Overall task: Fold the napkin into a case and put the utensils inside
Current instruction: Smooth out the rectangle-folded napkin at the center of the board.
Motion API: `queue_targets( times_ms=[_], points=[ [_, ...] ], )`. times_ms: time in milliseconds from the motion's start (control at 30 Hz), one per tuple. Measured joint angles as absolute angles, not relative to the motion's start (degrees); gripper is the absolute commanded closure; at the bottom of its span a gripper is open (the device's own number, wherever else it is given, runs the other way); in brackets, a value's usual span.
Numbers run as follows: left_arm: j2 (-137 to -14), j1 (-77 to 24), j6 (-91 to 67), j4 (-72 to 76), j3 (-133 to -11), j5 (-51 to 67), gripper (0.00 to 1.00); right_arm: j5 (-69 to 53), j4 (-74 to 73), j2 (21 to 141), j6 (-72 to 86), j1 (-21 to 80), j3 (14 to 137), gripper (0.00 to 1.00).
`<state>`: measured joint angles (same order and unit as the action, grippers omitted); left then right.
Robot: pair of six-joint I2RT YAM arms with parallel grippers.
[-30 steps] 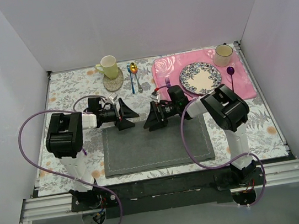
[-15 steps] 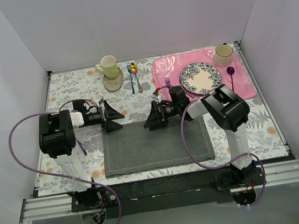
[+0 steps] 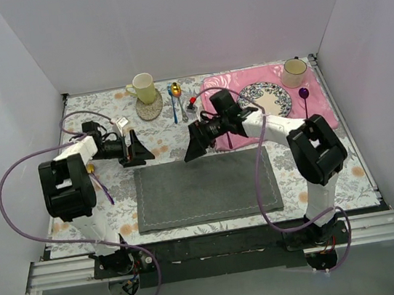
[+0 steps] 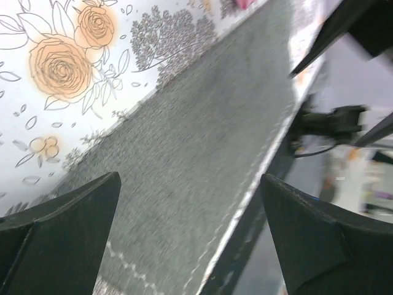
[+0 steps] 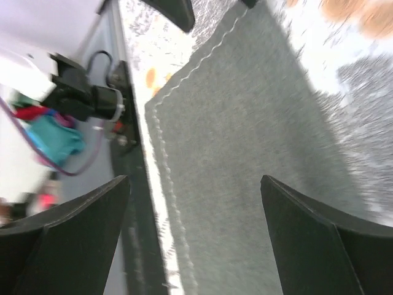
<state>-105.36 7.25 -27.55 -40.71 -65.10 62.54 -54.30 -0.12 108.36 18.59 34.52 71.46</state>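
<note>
Evidently early days: nothing of the task is done.

- napkin point(image 3: 206, 189): dark grey, spread flat and unfolded on the floral tablecloth point(image 3: 97, 117); no crease or pocket in it.
- left gripper point(image 3: 140, 146): jaws wide apart, empty, just beyond the napkin's far left corner.
- right gripper point(image 3: 195, 146): jaws wide apart, empty, at the napkin's far edge near its middle.
- silver spoon point(image 3: 183, 110): well beyond the napkin's far edge, beside a blue-handled utensil point(image 3: 173, 101). The task's own spoon I cannot pick out with any confidence.
- left to do: every fold, then both utensils slipped inside.
- overhead view only: the cutlery, and most of the pink placemat point(image 3: 324, 111) beyond the napkin's far right corner.
- wrist views: the napkin's weave and wavy pale edge stitching, each framed by spread black fingers; both views are blurred.
</note>
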Motion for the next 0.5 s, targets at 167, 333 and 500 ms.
queue_targets(
  times_ms=[167,333,500],
  points=[
    [-96.9,4.7,-20.9,-45.1,-64.3,54.6,0.02,-46.9,-21.4,103.8,-4.3,34.5,77.2,0.28],
    [-95.8,0.8,-18.2,-48.2,-60.4,51.9,0.02,-40.9,-35.2,105.2,-15.5,34.5,72.9,0.43],
    [-97.2,-2.3,-18.2,-49.8,-58.6,48.4,0.02,-39.7,-39.5,107.7,-16.1,34.5,69.6,0.45]
  ],
)
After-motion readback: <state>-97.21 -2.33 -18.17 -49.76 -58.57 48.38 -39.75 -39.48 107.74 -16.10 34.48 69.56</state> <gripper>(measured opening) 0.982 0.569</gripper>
